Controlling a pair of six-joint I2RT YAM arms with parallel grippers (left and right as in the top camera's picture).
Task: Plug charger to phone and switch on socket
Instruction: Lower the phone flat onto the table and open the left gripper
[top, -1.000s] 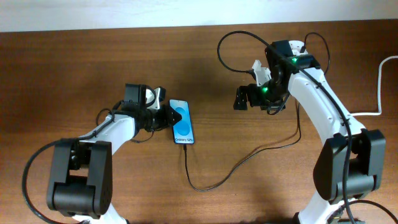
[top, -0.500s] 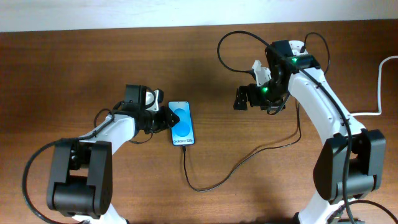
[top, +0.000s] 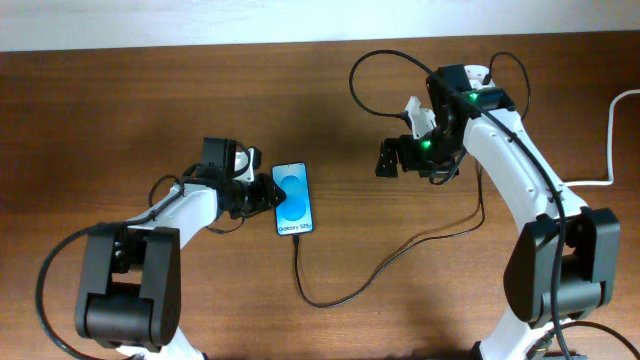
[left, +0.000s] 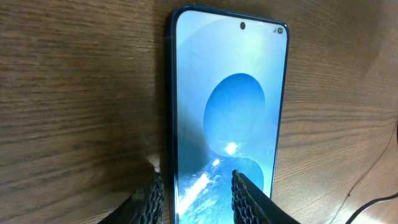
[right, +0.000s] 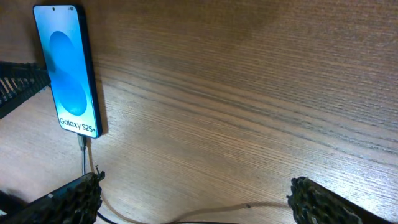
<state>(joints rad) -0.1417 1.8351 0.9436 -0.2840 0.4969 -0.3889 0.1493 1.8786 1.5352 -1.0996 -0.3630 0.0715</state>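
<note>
One charger (top: 330, 303) is counted. Its thin black cable lies in a loose loop toward the front edge of the table (top: 120, 100), left of centre. From there it runs back and rightward until it is lost under the right arm. Its small connector tip is seen at the near short edge of the phone (top: 292, 198). Whether it is fully seated cannot be told.

One phone is counted. It lies flat and face up a little left of the table's middle, well in from every edge. Its long sides run from front to back. The screen is lit bright blue with a round pattern, and "Galaxy S25" is read near the cable end.

Two arms are counted, each with one tool. The left tool (left: 198, 186) is placed at the phone's left long side, low over the table. Its fingers (left: 152, 199) are parted by a moderate gap. One is seen just outside the phone's edge and the other above the screen. Nothing is pinched between them, and contact with the glass cannot be judged.

Farther back and to the right, the right tool (right: 196, 186) is held above bare wood, well apart from the phone. Its two ribbed pads are spread as wide as can be seen, and nothing is held between them.

One thick white cord (top: 611, 140) is seen at the table's right edge. It comes in near the far right corner and passes under the right arm. The socket itself cannot be made out with certainty.
</note>
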